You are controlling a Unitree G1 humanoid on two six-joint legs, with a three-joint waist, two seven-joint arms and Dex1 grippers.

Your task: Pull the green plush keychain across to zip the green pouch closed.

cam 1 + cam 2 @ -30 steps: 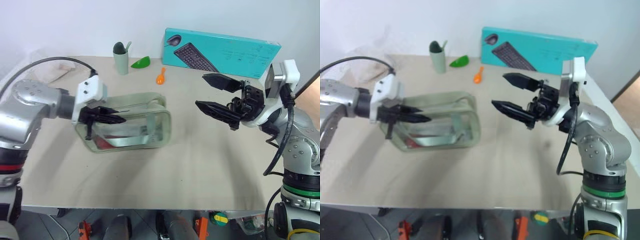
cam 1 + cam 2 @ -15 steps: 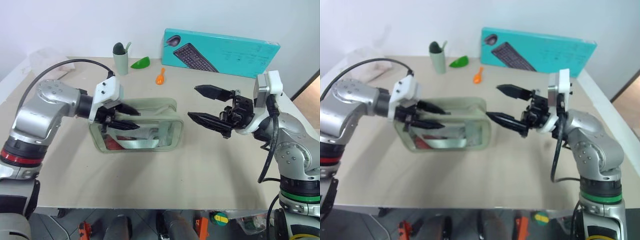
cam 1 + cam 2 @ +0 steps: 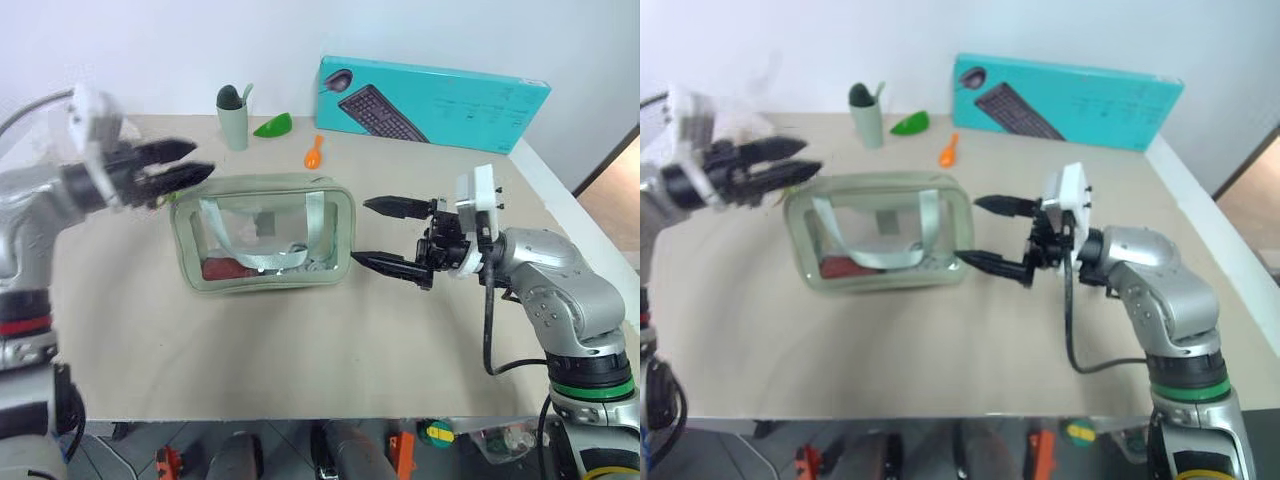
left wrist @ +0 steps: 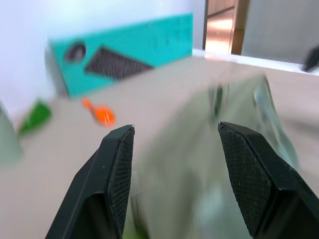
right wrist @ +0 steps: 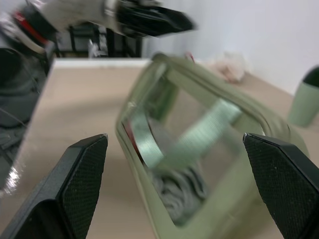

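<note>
Left gripper has let go of the green pouch: a second ago it was clamped on the pouch's left end, now it's off at upper left of the frame, fingers apart, nothing between them. Pouch stands leaning back on the table, centre-left, window to the front, red item inside. Right gripper has moved in just beside the pouch's right end, fingers wide apart, empty. Green plush keychain: can't pick it out in the head views, so zip state unclear. Looks like a handover to the right arm; pull not yet started.
</note>
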